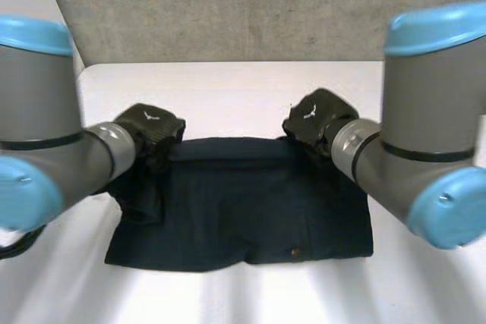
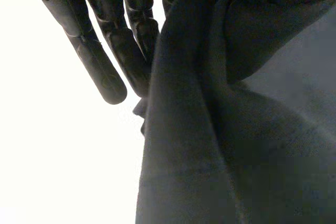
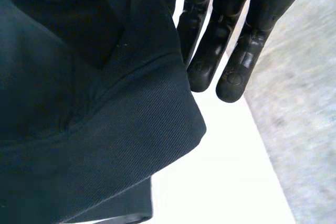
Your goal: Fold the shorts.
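Note:
Dark navy shorts point(image 1: 250, 202) hang spread between my hands over the white table point(image 1: 228, 89), with a small button point(image 1: 296, 251) near the front edge. My left hand point(image 1: 152, 128) is at the shorts' far left corner, where the cloth is gathered and lifted. In the left wrist view the shorts point(image 2: 236, 145) rise up against the straight fingers point(image 2: 105, 61), pinched there. My right hand point(image 1: 315, 119) holds the far right corner. In the right wrist view a folded corner of the shorts point(image 3: 105, 129) is drawn up beside its fingers point(image 3: 231, 40) and held.
A grey speckled surface point(image 1: 250, 5) lies beyond the table's far edge, and shows past the table edge point(image 3: 299, 129) in the right wrist view. Bare white tabletop lies behind and to both sides of the shorts. Both forearms reach in from the left and right sides.

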Robot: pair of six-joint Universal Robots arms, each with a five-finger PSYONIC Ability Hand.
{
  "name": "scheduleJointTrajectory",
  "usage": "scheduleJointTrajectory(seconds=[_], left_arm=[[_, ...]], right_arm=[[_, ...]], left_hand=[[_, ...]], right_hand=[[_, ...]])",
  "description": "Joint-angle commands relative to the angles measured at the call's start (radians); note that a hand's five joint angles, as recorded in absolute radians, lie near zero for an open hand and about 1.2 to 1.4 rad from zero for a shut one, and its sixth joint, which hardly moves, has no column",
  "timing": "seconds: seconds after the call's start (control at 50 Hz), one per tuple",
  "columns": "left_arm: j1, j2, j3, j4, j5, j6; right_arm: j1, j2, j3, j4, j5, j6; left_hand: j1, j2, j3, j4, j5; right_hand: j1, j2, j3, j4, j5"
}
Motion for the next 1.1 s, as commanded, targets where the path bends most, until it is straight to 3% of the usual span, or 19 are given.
scheduleJointTrajectory(seconds=[0.02,0.1,0.12,0.14,0.26,0.3,0.4,0.62,0.76,0.9,1.02,1.06,1.1], left_arm=[[-0.018,-0.243,0.328,0.051,-0.146,0.106],[-0.026,-0.303,0.566,0.176,-0.175,0.143],[-0.026,-0.305,0.603,0.214,-0.174,0.146],[-0.024,-0.302,0.658,0.307,-0.175,0.153],[-0.032,-0.196,0.646,0.689,-0.183,0.150],[-0.037,-0.123,0.577,0.775,-0.181,0.144],[-0.038,-0.033,0.412,0.762,-0.180,0.120],[-0.035,0.049,-0.010,0.645,-0.174,0.017],[-0.038,0.036,-0.253,0.642,-0.151,0.014],[-0.040,0.049,-0.397,0.613,-0.149,0.026],[-0.040,0.089,-0.428,0.501,-0.131,0.031],[-0.038,0.089,-0.420,0.484,-0.114,0.031],[-0.034,0.085,-0.405,0.475,-0.079,0.031]], right_arm=[[-0.027,0.181,-0.174,-0.130,0.005,0.042],[-0.041,0.204,-0.289,-0.343,0.008,0.100],[-0.047,0.195,-0.314,-0.460,0.011,0.120],[-0.047,0.189,-0.325,-0.525,0.015,0.127],[-0.058,0.071,-0.287,-0.987,0.046,0.155],[-0.061,0.051,-0.276,-1.009,0.046,0.160],[-0.049,0.018,-0.253,-0.891,0.032,0.164],[-0.047,0.004,-0.121,-0.459,0.025,0.184],[-0.058,0.029,0.078,-0.299,-0.057,0.226],[-0.062,0.037,0.157,-0.123,-0.083,0.278],[-0.104,0.037,0.131,-0.008,-0.115,0.353],[-0.122,0.050,0.103,0.009,-0.144,0.396],[-0.125,0.072,0.080,0.008,-0.159,0.433]], left_hand=[[0.267,0.199,0.210,0.195,0.256],[0.267,0.199,0.210,0.195,0.256],[0.267,0.199,0.210,0.195,0.256],[0.267,0.199,0.210,0.195,0.256],[0.267,0.199,0.210,0.195,0.256],[0.267,0.199,0.210,0.195,0.256],[0.267,0.199,0.210,0.195,0.256],[0.267,0.199,0.210,0.195,0.256],[0.267,0.199,0.210,0.195,0.256],[0.267,0.199,0.210,0.195,0.256],[0.267,0.199,0.210,0.195,0.256],[0.185,0.118,0.129,0.114,0.174],[-0.032,-0.099,-0.088,-0.103,-0.043]], right_hand=[[0.420,0.223,0.203,0.204,0.241],[0.420,0.223,0.203,0.204,0.241],[0.420,0.223,0.203,0.204,0.241],[0.420,0.223,0.203,0.204,0.241],[0.420,0.223,0.203,0.204,0.241],[0.420,0.223,0.203,0.204,0.241],[0.420,0.223,0.203,0.204,0.241],[0.420,0.223,0.203,0.204,0.241],[0.420,0.223,0.203,0.204,0.241],[0.420,0.223,0.203,0.204,0.241],[0.420,0.223,0.203,0.204,0.241],[0.420,0.223,0.203,0.204,0.241],[0.420,0.223,0.203,0.204,0.241]])
